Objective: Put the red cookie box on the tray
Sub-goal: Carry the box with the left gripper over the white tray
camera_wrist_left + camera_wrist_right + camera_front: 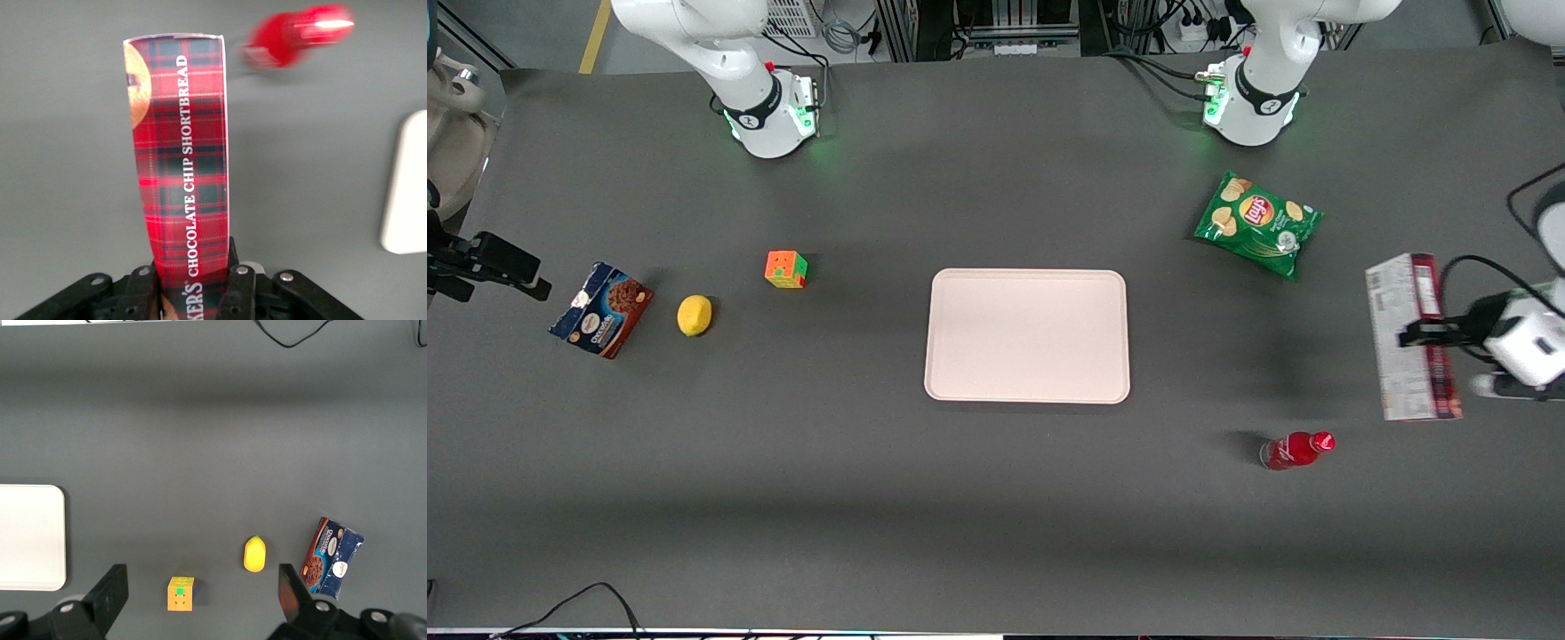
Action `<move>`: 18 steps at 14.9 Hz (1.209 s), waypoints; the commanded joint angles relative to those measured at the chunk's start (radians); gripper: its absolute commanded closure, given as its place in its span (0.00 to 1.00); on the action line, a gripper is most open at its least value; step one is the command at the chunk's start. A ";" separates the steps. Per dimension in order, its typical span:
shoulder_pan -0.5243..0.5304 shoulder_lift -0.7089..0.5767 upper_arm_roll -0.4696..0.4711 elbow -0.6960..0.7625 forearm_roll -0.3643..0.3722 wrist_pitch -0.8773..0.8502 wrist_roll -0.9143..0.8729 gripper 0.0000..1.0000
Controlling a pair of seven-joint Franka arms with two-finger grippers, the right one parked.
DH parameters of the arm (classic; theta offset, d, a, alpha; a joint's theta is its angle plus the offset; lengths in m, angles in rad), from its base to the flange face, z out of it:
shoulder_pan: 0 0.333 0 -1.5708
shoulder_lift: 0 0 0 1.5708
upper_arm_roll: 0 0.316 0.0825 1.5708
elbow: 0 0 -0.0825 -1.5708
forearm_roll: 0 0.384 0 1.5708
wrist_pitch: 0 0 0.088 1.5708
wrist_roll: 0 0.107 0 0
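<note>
Toward the working arm's end of the dark grey tabletop (996, 516), the long, slim red tartan cardboard cookie box (1412, 336) is held off the surface, clamped at mid-length by the black two-finger end effector (1430, 332). Wrist view confirms: fingers (239, 287) closed on the two broad faces of the box (181, 160), which sticks straight out from between them. Legible print along the narrow side: "CHOCOLATE CHIP SHORTBREAD", preceded by a cut-off "...KER'S"; a round cookie picture sits near the free end. From the front, the upturned face is white with small print and a barcode-like panel, too fine to read.

Large pale pink flat rectangular plastic tray (1027, 336) with rounded corners lies at mid-table, well apart from the held box; nothing rests on it. One rounded edge of it shows in the wrist view (405, 187).

Other items:
- Green crisp bag (1257, 223), "Lay's" logo readable, farther from the front camera than the box, between tray and working arm's base.
- Small red bottle (1296, 450) with red cap, standing upright, nearer the front camera; blurred in the wrist view (297, 35) just past the box's free end.
- Toward the parked arm's end: multicoloured puzzle cube (785, 268), yellow lemon (694, 315), blue-and-brown cookie box (601, 308) with a white oval label.

Straight stretch of tabletop between held box and tray carries no object; bag and bottle flank it.
</note>
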 commanded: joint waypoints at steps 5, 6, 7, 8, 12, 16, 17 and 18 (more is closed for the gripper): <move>-0.065 -0.093 -0.455 0.111 0.131 -0.120 -0.619 0.93; -0.073 -0.085 -0.498 0.105 0.131 -0.081 -0.688 0.93; -0.084 -0.070 -0.525 0.096 0.134 -0.036 -0.727 0.93; -0.096 -0.051 -0.537 0.080 0.141 0.002 -0.742 0.93; -0.140 -0.002 -0.554 -0.038 0.146 0.206 -0.781 0.93; -0.165 0.059 -0.592 -0.160 0.232 0.441 -0.879 0.92; -0.176 0.071 -0.596 -0.193 0.232 0.494 -0.896 0.92; -0.183 0.085 -0.596 -0.216 0.232 0.531 -0.910 0.92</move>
